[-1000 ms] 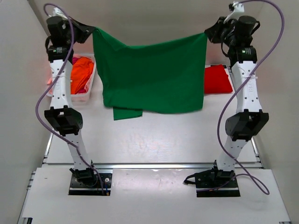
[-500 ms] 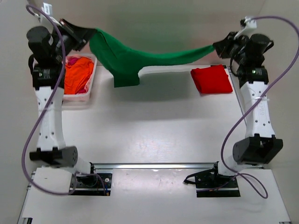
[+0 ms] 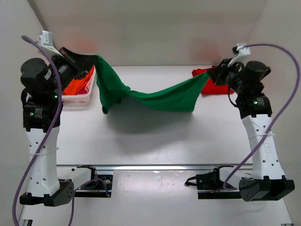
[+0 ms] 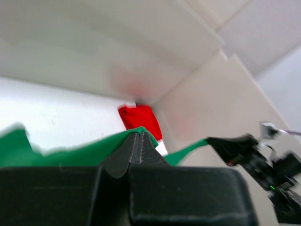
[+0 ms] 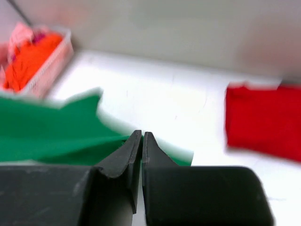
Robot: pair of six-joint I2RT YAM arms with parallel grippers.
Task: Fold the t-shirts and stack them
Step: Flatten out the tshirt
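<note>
A dark green t-shirt [image 3: 155, 96] hangs stretched between both arms, sagging in the middle over the table. My left gripper [image 3: 93, 61] is shut on its left corner beside the basket; the jaws [image 4: 137, 135] pinch green cloth [image 4: 56, 153]. My right gripper [image 3: 210, 74] is shut on the right corner, with green cloth [image 5: 51, 127] at its closed tips [image 5: 142, 135]. A folded red t-shirt [image 3: 217, 87] lies at the back right, partly hidden behind the right gripper, and shows as red t-shirt [image 5: 263, 120] and red t-shirt [image 4: 140, 117] in the wrist views. Orange t-shirts [image 3: 77, 84] fill the basket.
A white plastic basket [image 3: 75, 98] stands at the back left under my left wrist; the basket [image 5: 47, 70] holds orange and pink cloth. Pale walls close the back and both sides. A metal rail [image 3: 155, 167] runs along the near edge by the arm bases.
Both arms have swung toward the near side, the left rising and the right dropping a little, carrying the green t-shirt in a sagging span over the table.
</note>
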